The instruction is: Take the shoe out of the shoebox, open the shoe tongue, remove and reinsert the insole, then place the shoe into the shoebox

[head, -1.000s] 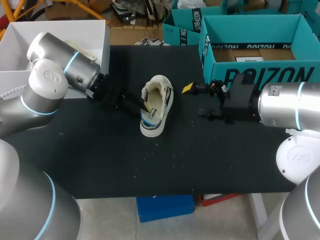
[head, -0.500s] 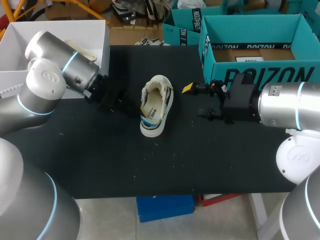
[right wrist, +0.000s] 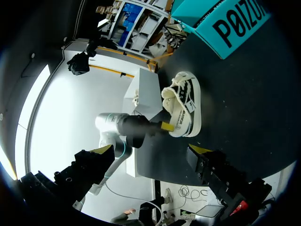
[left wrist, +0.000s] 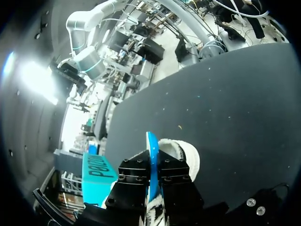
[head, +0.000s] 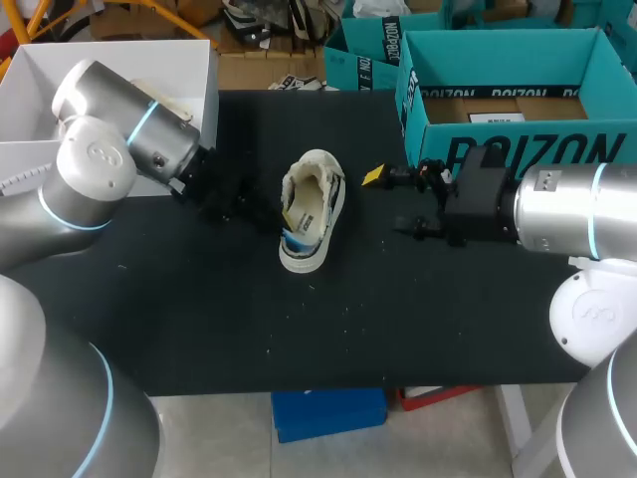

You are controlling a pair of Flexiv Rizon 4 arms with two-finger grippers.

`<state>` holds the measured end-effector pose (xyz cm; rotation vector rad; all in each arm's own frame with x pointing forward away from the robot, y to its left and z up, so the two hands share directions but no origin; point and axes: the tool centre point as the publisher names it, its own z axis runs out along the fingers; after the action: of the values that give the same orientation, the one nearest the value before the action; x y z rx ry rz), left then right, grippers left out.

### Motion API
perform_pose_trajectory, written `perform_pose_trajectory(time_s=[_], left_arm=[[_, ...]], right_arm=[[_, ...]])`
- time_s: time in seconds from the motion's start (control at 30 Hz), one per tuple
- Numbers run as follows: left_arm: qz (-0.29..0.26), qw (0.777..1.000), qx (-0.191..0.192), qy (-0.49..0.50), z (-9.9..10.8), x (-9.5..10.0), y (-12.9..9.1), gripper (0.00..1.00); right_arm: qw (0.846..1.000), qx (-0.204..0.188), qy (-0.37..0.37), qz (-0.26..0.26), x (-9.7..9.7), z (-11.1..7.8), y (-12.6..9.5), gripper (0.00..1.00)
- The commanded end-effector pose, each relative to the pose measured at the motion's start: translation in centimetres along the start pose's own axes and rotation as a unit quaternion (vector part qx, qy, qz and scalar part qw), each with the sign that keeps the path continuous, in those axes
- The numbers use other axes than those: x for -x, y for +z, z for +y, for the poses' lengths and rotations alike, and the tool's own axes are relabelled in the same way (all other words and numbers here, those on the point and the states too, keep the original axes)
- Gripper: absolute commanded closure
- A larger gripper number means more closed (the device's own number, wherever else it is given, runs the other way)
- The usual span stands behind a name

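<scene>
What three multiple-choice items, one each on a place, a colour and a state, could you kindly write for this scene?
1. Where is the shoe?
A. in a white box
B. on the table
C. on the floor

2. What colour is the shoebox near the right gripper?
A. red
B. teal
C. yellow

3. How is the right gripper?
A. open and empty
B. shut on the shoe
C. shut on a lace

Answers:
1. B, since the shoe rests on the black table, outside any box.
2. B, since the shoebox's walls are teal.
3. A, since its two fingers stand wide apart with nothing between them.
</scene>
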<state>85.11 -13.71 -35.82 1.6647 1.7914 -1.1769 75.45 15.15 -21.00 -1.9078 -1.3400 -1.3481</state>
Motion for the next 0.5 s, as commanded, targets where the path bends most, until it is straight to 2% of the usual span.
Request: perform_pose_trajectory(time_s=[0.03, 0.5], left_arm=[[0.001, 1.0, 0.006, -0.001, 0.2, 0.0, 0.3, 1.0], [0.003, 1.0, 0.028, -0.011, 2.1, -0.6, 0.5, 1.0]], right_arm=[[1.0, 0.0, 0.0, 0.001, 0.0, 0.0, 0.1, 0.0], [1.0, 0.0, 0.0, 0.001, 0.0, 0.0, 0.1, 0.0]])
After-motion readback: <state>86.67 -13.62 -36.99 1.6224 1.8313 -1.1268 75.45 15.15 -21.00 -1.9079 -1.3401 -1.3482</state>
